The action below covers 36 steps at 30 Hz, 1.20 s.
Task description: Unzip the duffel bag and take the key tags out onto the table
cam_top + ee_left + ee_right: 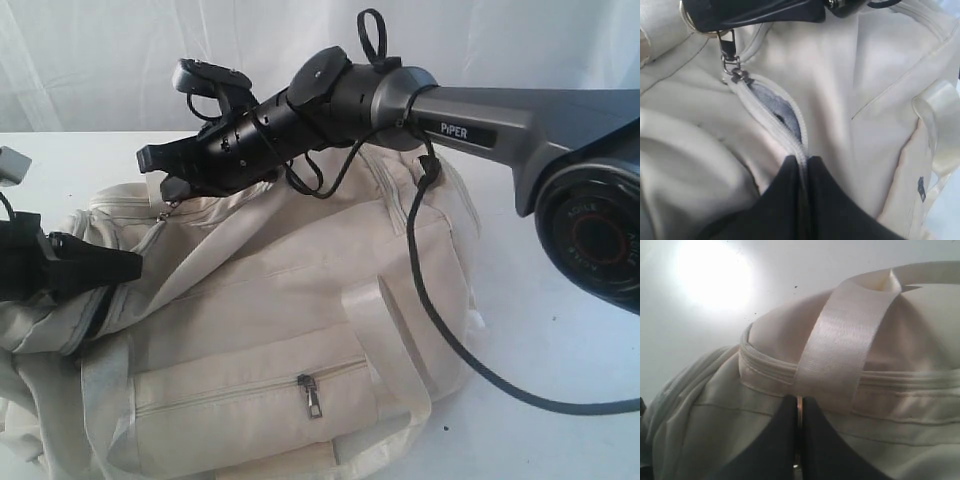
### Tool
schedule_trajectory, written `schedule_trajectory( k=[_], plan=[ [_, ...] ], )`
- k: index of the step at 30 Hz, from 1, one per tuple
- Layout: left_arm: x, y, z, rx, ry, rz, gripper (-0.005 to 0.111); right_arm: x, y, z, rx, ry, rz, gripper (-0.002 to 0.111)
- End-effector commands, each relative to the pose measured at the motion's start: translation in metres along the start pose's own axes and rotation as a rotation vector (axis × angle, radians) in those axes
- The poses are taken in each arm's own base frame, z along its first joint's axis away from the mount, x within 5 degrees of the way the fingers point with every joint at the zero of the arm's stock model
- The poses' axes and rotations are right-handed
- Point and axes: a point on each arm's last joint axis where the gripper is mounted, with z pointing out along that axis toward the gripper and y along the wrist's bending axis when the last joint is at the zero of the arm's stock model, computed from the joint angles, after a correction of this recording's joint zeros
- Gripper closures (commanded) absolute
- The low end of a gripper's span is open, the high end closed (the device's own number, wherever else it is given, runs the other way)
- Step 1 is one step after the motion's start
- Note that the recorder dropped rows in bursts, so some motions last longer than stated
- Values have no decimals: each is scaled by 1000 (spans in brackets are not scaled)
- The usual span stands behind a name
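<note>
The duffel bag (pixel 300 300) lies slumped on the white surface (pixel 560 340), filling most of the exterior view, with its front pocket zip (pixel 312 395) facing the camera. The right arm reaches across from the right side to the top of the bag near its left end. There the right fingers (pixel 790 412) are pressed together on the metal zip pull (pixel 726 45), and a thin edge of metal shows between their tips in the right wrist view. The pull hangs from that grip down to the slider (pixel 737 75). From the slider, a short stretch of the main zip is parted, showing grey lining (pixel 777 107); nothing else can be made out inside the gap. The left fingers (pixel 790 167) are at the other end of this gap, shut tight on the bag's cream fabric along the zip line. A pale webbing strap (pixel 840 340) runs over the top of the bag just beyond the right fingers. A black cable (pixel 440 320) droops from the right arm across the bag's right side to the surface.
</note>
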Motion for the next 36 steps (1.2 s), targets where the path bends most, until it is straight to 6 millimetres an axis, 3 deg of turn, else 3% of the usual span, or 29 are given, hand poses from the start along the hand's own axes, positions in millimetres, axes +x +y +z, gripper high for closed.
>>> schedule_trajectory(
  k=[1, 7, 21, 36],
  plan=[
    [5, -11, 1, 82, 35, 27, 107, -8, -9, -10, 95, -37, -88, 108],
    [5, -12, 1, 82, 34, 24, 107, -11, -21, -16, 157, -47, -135, 108],
    [5, -11, 0, 80, 33, 23, 107, -30, -49, -51, 279, -115, -190, 108],
    [5, -11, 0, 80, 33, 23, 107, -60, -68, -123, 414, -224, -243, 108]
  ],
)
